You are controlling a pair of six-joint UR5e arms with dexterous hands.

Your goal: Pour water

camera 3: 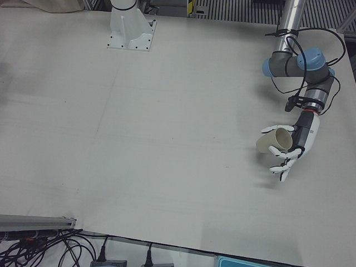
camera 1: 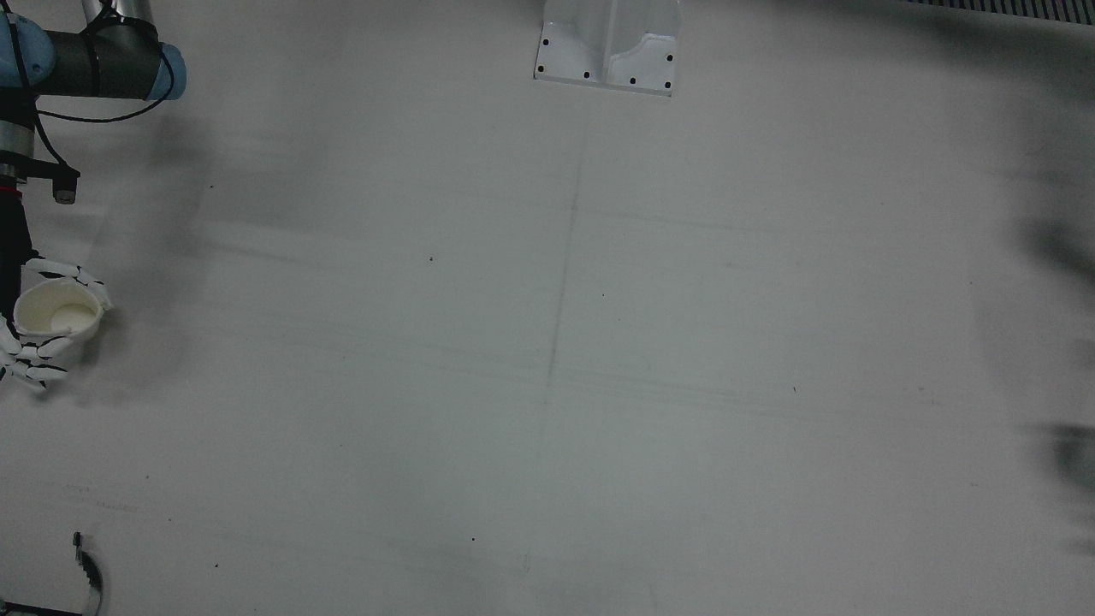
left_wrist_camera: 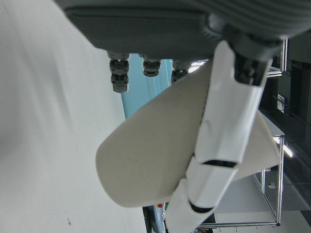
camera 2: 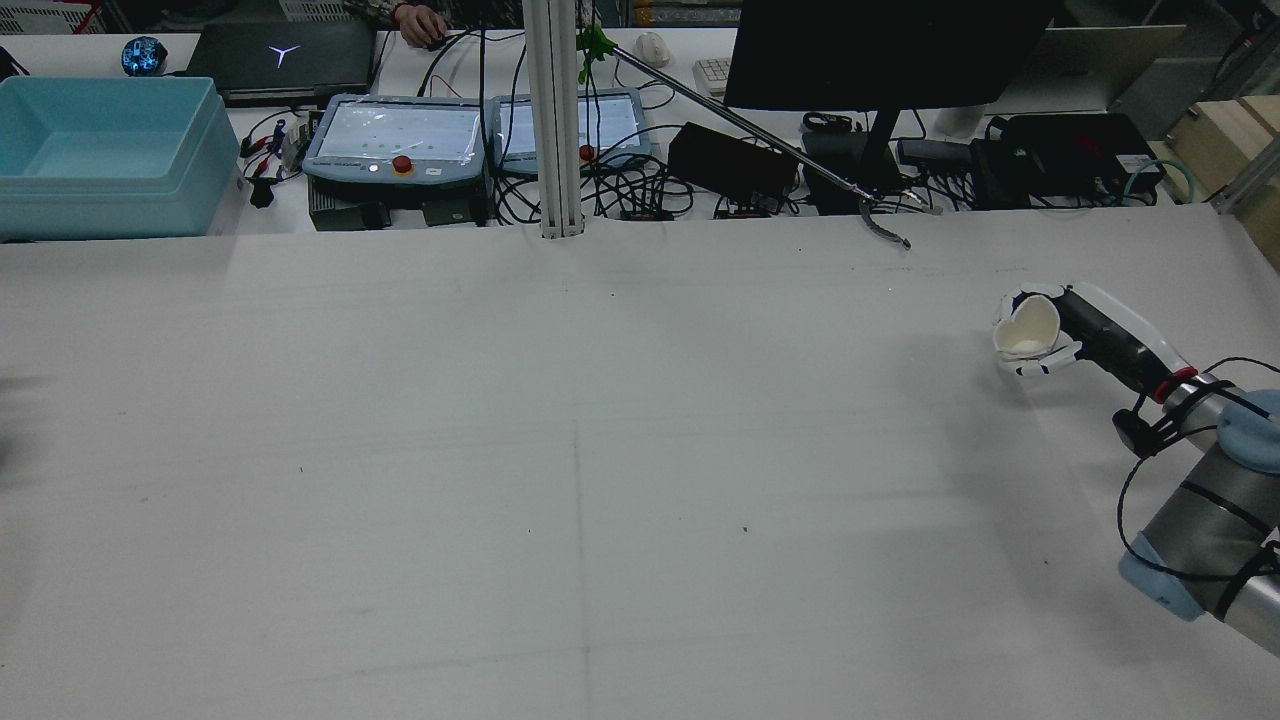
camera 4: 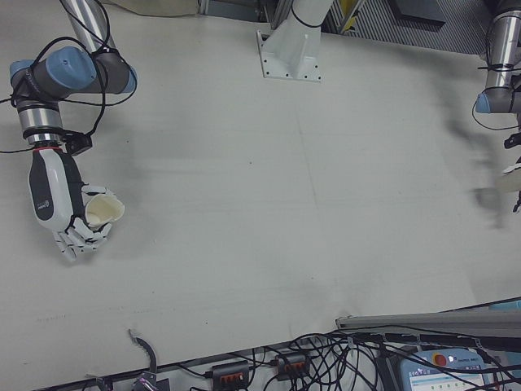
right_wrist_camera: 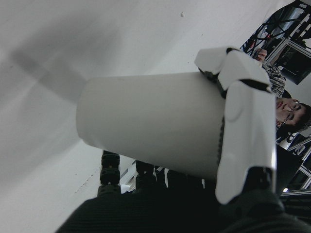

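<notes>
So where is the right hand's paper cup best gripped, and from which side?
Around the side wall, from the side, as the right hand grips the cup now: that leaves the open mouth free for pouring. Its rim looks pinched out of round, so the wall seems soft; a light hold nearer the base seems safer.

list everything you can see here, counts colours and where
paper cups: 2, cream, right-hand cup and left-hand cup, one in each hand
table: 1, white, under both arms
pedestal: 1, white, robot's edge of table, centre
bin: 1, teal, bench beyond table
teach pendants: 2, grey-blue, bench, either side of a post
monitor: 1, black, bench
person's hand: 1, back of bench
robot hands: 2, white and black, right hand and left hand, each shut on its cup
</notes>
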